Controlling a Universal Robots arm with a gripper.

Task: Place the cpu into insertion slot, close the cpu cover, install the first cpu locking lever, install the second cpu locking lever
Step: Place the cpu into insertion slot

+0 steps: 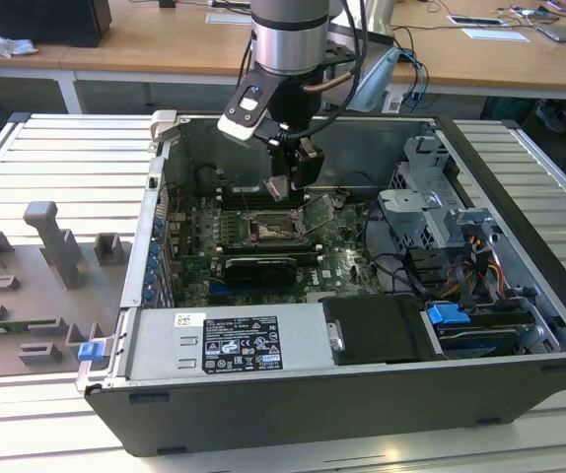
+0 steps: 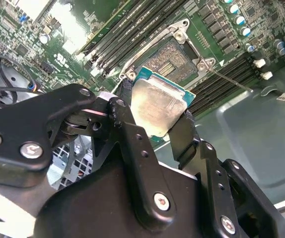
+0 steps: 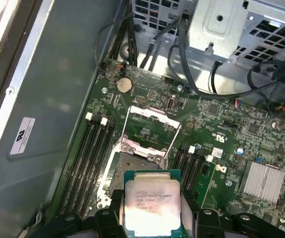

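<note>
I have the cpu (image 3: 152, 206) in the gripper (image 2: 155, 113). The chip is a flat near-square with a pale silver top, a bit scuffed, and a thin blue-green edge around it. The two black fingers (image 2: 182, 136) press on two opposite sides of it, so the jaws are only as wide apart as the chip. It is not quite square, so one pair of sides is a little longer than the other. Its silver face is turned toward both wrist cameras. In the exterior view it seems tipped a little, not level, but I can't be sure from there. It hangs in the air just over the insertion slot (image 2: 170, 57), not touching it. The slot is bare, with its dark middle showing. The cpu cover (image 3: 141, 149) stands flipped open at one side of the slot, on the green motherboard (image 3: 217, 129)
</note>
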